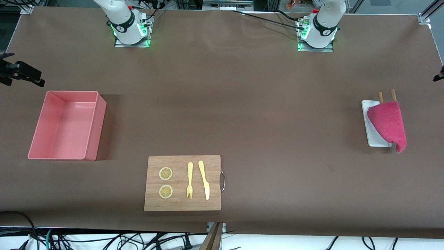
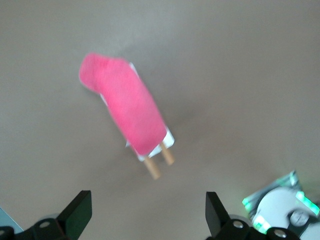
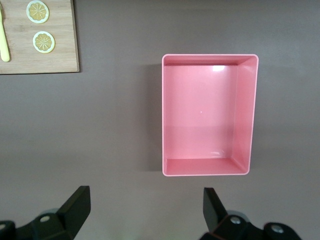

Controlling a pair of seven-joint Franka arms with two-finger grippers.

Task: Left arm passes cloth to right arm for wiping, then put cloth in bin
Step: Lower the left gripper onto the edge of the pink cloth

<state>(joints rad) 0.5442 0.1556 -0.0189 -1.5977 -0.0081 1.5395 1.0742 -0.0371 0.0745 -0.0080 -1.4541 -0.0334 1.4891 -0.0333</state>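
Cloth [image 1: 388,123] is found draped over a white tray [image 1: 372,135] at the left arm's end of the table, one corner hanging past the tray's edge nearest the front camera; two wooden sticks [image 1: 387,96] protrude from under it. It is untouched: the left gripper [image 2: 147,212] is held in the air above it, fingers [image 2: 80,210] spread wide and empty. The bin [image 1: 92,130] is set on the brown table [image 1: 242,104] at the right arm's end, nothing inside. The right gripper [image 3: 145,212] is held over the table beside the bin, likewise spread and empty. A wooden cutting board [image 1: 180,203] bearing a fork [image 1: 189,180], a knife [image 1: 204,178] and two lemon slices [image 1: 165,173] is placed nearest the front camera.
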